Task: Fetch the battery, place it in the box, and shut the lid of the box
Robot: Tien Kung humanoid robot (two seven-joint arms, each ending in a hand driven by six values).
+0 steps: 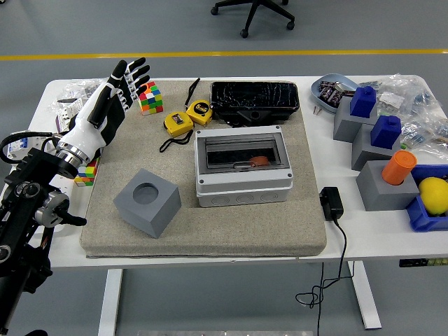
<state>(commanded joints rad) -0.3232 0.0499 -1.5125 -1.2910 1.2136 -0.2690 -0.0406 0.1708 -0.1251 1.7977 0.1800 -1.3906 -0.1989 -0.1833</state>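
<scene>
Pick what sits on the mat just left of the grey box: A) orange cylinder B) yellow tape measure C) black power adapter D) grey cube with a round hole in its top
D: the grey cube with a round hole in its top rests on the mat, left of the grey box.

The white desk [231, 248] stands on a grey floor [392, 24] under even light. Beyond the desk's far edge, a yellow line [294, 52] runs across the floor from side to side. Past that line sits the black wheeled base of an office chair [253, 10]. Below the desk's near edge, a white leg [365, 292] shows, with a black cable [323, 283] hanging beside it.
</scene>
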